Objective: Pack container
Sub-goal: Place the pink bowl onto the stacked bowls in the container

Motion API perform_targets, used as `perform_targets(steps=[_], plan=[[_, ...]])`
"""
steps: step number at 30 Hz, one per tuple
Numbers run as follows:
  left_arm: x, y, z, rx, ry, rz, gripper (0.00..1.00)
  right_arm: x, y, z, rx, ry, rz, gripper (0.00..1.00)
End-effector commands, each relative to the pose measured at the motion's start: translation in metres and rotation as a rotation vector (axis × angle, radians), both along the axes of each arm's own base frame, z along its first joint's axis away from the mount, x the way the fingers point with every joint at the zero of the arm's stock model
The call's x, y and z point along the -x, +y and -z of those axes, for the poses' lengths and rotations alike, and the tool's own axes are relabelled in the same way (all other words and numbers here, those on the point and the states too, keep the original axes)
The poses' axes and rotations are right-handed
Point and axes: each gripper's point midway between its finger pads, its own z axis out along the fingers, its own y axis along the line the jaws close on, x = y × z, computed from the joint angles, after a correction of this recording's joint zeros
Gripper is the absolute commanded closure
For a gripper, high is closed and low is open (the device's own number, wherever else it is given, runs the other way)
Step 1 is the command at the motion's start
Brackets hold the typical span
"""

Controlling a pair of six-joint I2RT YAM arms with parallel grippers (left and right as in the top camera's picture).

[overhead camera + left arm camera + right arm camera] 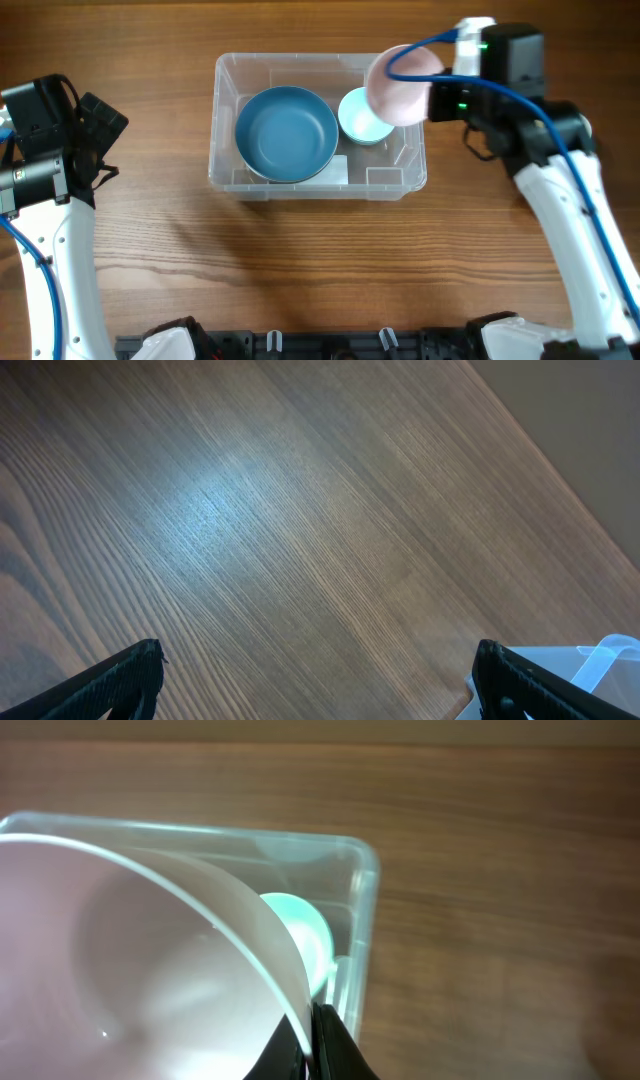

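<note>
One large rectangular clear plastic container [316,192] with rounded corners stands on the wooden desk [300,270], nearer the far edge than the near one and about midway between the left and right edges. There are three bowls in all, and two of them sit inside the container. A big round blue bowl [286,133] fills its left half. A small round mint-green bowl [362,118] is in the far right part, just beside the blue one; whether the two rims touch is hard to say from above. A white patch, probably a label [337,170], shows on the floor near the blue bowl's near right side.

The third, a pale pink round bowl [402,85], hangs tilted over the container's far right corner, partly covering the mint-green bowl from above. The right claw [318,1045] is pinched tight on its rim, one finger on each side of the thin wall.

The left claw [318,672] is spread fully wide and holds nothing. It is over bare wood near the desk's left edge, well apart from the container, one corner of which just shows in its wrist view.
</note>
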Motion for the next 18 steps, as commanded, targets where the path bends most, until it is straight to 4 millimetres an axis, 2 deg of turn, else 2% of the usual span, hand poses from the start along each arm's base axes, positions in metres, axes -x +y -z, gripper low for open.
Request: perform_targets(steps=[1,5,8,12,15,16,18], plan=[[-0.001,0.001,-0.002,0.001,-0.002,0.002,0.0,-0.02,0.014,0.029,0.045,0.04,-0.014,0.96],[-0.001,0.001,-0.002,0.001,-0.002,0.002,0.0,-0.036,0.022,0.074,0.051,0.128,-0.001,0.96],[-0.001,0.001,-0.002,0.001,-0.002,0.002,0.0,-0.04,0.025,0.1,0.057,0.189,-0.006,0.96],[-0.001,0.001,-0.002,0.001,-0.002,0.002,0.0,-0.041,0.027,0.118,0.067,0.23,-0.01,0.96],[-0.001,0.001,-0.002,0.001,-0.002,0.002,0.0,-0.042,0.027,0.12,0.068,0.232,-0.01,0.94],[-0.001,0.001,-0.002,0.001,-0.002,0.002,0.0,-0.042,0.027,0.12,0.067,0.23,-0.01,0.78],[-0.001,0.001,-0.002,0.001,-0.002,0.002,0.0,-0.044,0.028,0.119,0.065,0.223,-0.011,0.59]])
